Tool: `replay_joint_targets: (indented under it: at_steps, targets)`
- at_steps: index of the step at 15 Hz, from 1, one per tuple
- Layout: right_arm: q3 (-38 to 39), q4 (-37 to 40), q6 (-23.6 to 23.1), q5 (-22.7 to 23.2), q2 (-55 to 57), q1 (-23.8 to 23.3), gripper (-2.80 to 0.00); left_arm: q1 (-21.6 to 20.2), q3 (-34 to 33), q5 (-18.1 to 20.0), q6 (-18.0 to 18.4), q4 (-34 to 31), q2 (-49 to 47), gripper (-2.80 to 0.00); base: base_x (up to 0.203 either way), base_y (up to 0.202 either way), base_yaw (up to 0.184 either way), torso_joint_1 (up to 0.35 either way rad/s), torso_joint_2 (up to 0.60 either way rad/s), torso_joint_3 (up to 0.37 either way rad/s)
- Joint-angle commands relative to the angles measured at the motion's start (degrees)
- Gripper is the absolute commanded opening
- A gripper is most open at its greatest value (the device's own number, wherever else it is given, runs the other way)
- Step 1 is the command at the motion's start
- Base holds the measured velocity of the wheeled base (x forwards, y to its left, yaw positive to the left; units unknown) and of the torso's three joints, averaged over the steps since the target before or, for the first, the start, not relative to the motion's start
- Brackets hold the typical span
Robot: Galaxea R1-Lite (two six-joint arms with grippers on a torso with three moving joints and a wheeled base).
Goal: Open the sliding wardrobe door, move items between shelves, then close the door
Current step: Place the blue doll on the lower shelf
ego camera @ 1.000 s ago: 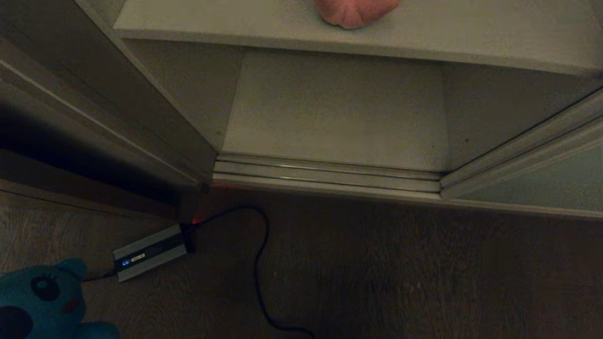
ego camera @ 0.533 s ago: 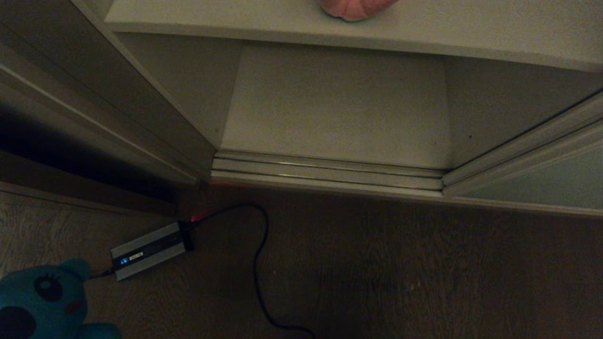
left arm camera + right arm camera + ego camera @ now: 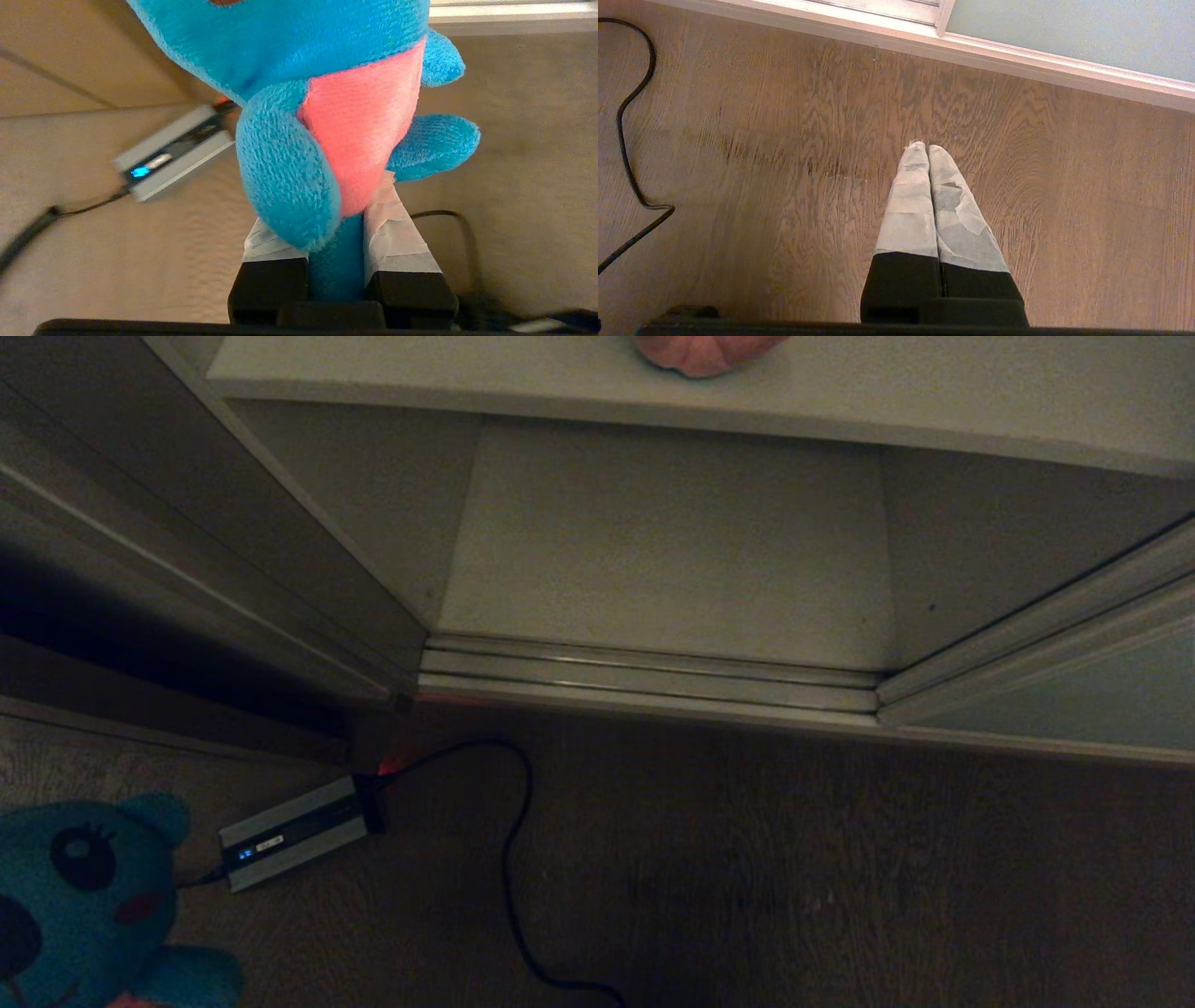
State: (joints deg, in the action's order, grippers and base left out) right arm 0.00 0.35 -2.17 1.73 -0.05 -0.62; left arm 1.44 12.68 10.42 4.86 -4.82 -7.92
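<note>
Our left gripper [image 3: 334, 233], its 2 tape-wrapped fingers [image 3: 402, 233] clenched on a leg of the teal plush bear in a pink-red shirt [image 3: 327, 93], holds the toy over the brown wood-grain floor [image 3: 794, 868]. In the head view the bear sits higher in the lower-left corner than half a second ago, nearer the grey power adapter with a blue light [image 3: 294, 833] and its black cable [image 3: 512, 896]. Our right gripper [image 3: 928, 149] hangs parked above the floor, fingertips pressed together and empty. The pale grey-green sliding wardrobe door [image 3: 1074, 700] stands open at right. The pink plush toy [image 3: 705, 353] rests on the upper off-white shelf [image 3: 467, 383].
</note>
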Motion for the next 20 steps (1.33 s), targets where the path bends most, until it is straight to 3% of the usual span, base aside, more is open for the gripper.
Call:
replay_joint_targets:
  at_steps: [1,6,10,17,20]
  targets:
    - [0.2,0.0,0.0,0.0,0.0,0.0,-2.80,0.6,4.1,2.8,-1.4,1.6,-14.8,-2.80,0.000,0.000,0.000,0.000,0.00,0.000]
    - [0.2,0.0,0.0,0.0,0.0,0.0,-2.80,1.4,12.1,13.4,-3.2,6.9,-42.8,-2.80,0.000,0.000,0.000,0.000,0.00,0.000]
    - [0.3,0.0,0.0,0.0,0.0,0.0,-2.80,5.6,18.5,17.2,-3.4,8.9,-60.0,-2.80,0.000,0.000,0.000,0.000,0.00,0.000]
    - [0.2,0.0,0.0,0.0,0.0,0.0,-2.80,9.3,33.0,15.5,-3.4,19.2,-85.3,-2.80,0.000,0.000,0.000,0.000,0.00,0.000]
    - [0.2,0.0,0.0,0.0,0.0,0.0,-2.80,9.5,39.0,10.6,-3.5,27.3,-94.3,-2.80,0.000,0.000,0.000,0.000,0.00,0.000]
